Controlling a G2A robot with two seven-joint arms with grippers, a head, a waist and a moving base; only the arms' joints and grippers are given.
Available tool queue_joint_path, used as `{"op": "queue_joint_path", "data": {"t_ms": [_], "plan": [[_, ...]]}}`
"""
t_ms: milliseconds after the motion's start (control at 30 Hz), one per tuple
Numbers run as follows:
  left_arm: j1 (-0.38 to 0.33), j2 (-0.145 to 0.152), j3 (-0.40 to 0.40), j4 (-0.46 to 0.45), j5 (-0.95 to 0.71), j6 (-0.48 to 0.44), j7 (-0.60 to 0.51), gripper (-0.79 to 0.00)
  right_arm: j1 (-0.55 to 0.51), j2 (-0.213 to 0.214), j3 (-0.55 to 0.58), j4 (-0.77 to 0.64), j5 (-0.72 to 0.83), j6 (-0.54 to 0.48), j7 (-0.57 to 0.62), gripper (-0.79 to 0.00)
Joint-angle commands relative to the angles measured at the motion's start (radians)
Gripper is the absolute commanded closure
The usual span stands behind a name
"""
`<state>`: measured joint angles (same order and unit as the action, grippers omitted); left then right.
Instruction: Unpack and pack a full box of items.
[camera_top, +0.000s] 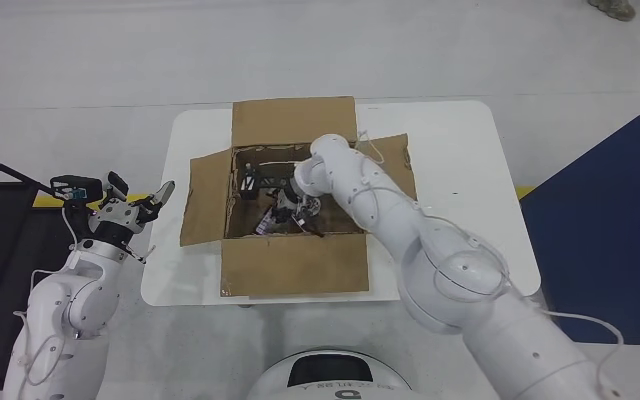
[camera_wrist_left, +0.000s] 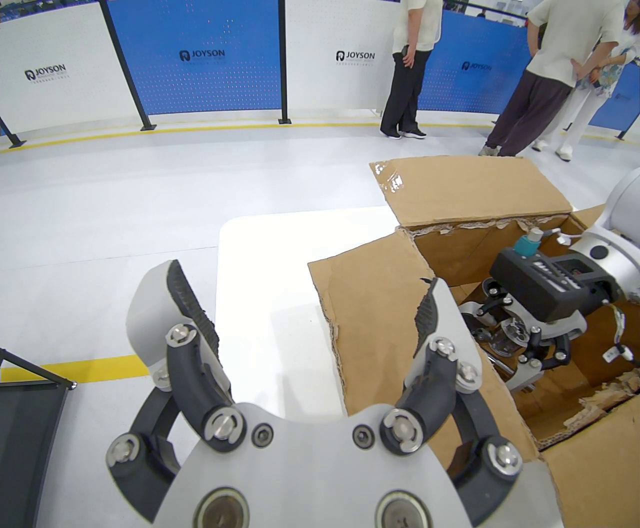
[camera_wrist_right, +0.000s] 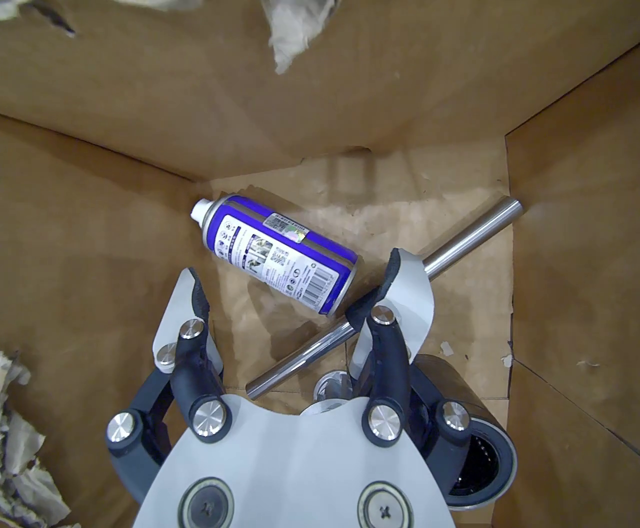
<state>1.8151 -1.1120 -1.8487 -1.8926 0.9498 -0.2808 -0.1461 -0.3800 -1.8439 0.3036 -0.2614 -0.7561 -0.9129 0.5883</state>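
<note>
Hovering inside box (camera_wrist_right: 400, 75) | right hand (camera_wrist_right: 294, 275) spread wide | spray can (camera_wrist_right: 280, 255) just ahead

Spread left pincer (camera_wrist_left: 305, 295) beside cardboard box (camera_wrist_left: 475, 192)

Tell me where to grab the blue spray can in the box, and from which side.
Best grip the spray can across mid-body, coming down from above with the open right gripper, a finger on each long side. It lies flat on the box floor, and the steel rod crowds its base end.
</note>
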Motion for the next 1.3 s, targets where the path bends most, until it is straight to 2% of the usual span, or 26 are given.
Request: {"op": "queue_joint_path", "data": {"t_ms": [0,100,167,200,267,300,333,600,833,867,900,1000,1267], "plan": [[0.0,0.0,0.0,0.0,0.0,0.0,0.0,-0.785,0.001,-0.008,0.0,0.013,0.0,0.009,0.011,-0.594],[0.0,0.0,0.0,0.0,0.0,0.0,0.0,-0.785,0.002,-0.019,0.0,0.028,-0.001,0.024,0.03,-0.57],[0.0,0.0,0.0,0.0,0.0,0.0,0.0,-0.785,0.004,-0.026,0.001,0.035,-0.002,0.029,0.04,-0.391],[0.0,0.0,0.0,0.0,0.0,0.0,0.0,-0.785,0.006,-0.028,0.001,0.039,-0.002,0.027,0.043,-0.348],[0.0,0.0,0.0,0.0,0.0,0.0,0.0,-0.785,0.011,-0.032,0.003,0.047,-0.003,0.025,0.044,-0.157],[0.0,0.0,0.0,0.0,0.0,0.0,0.0,-0.785,0.015,-0.033,0.004,0.051,-0.004,0.024,0.043,-0.022],[0.0,0.0,0.0,0.0,0.0,0.0,0.0,-0.785,0.019,-0.034,0.005,0.055,-0.006,0.024,0.041,0.0],[0.0,0.0,0.0,0.0,0.0,0.0,0.0,-0.785,0.062,-0.026,0.018,0.085,-0.016,-0.013,-0.002,0.0],[0.0,0.0,0.0,0.0,0.0,0.0,0.0,-0.785,0.107,0.007,0.026,0.109,-0.05,-0.078,-0.11,0.0],[0.0,0.0,0.0,0.0,0.0,0.0,0.0,-0.785,0.109,0.013,0.025,0.113,-0.058,-0.094,-0.127,-0.062],[0.0,0.0,0.0,0.0,0.0,0.0,0.0,-0.785,0.11,0.019,0.025,0.116,-0.066,-0.099,-0.142,-0.2],[0.0,0.0,0.0,0.0,0.0,0.0,0.0,-0.785,0.102,0.038,0.018,0.106,-0.09,-0.099,-0.173,-0.329],[0.0,0.0,0.0,0.0,0.0,0.0,0.0,-0.785,0.081,0.094,0.01,0.04,-0.109,-0.099,-0.214,-0.36]]}}
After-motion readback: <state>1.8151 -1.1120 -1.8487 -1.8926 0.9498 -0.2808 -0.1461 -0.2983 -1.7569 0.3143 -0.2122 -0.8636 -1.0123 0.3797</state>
